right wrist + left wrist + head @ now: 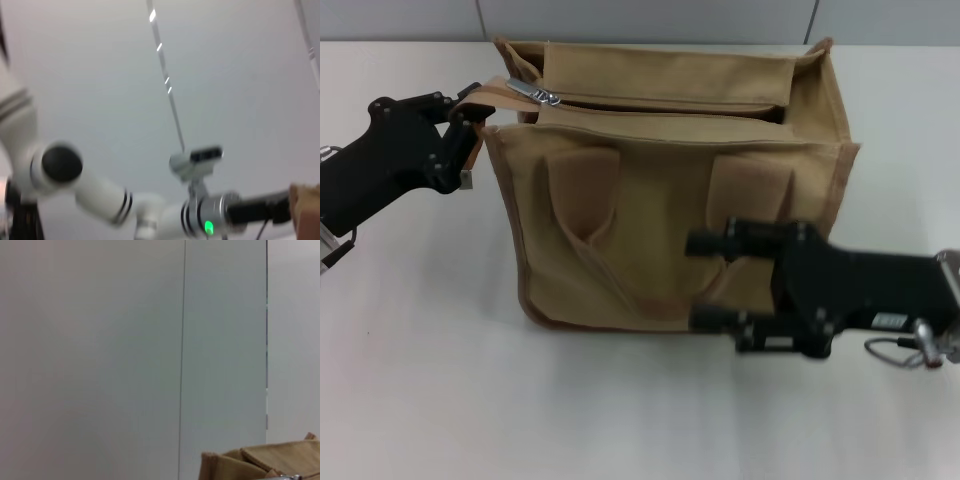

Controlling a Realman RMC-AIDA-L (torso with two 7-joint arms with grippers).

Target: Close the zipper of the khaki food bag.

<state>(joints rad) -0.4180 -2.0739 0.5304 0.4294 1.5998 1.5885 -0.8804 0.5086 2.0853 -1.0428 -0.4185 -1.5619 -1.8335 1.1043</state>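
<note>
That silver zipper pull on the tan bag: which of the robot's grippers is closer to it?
The left. The left gripper is at the bag's top corner, just beside the zipper pull. The right gripper is lower, in front of the khaki food bag.

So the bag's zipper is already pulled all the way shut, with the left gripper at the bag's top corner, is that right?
Not quite. The zipper is open: the head view shows a gap along the khaki food bag, its slider at the left end. The left gripper is indeed at that top corner.

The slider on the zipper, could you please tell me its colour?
Silver metal slider, clearest in the head view.
</note>
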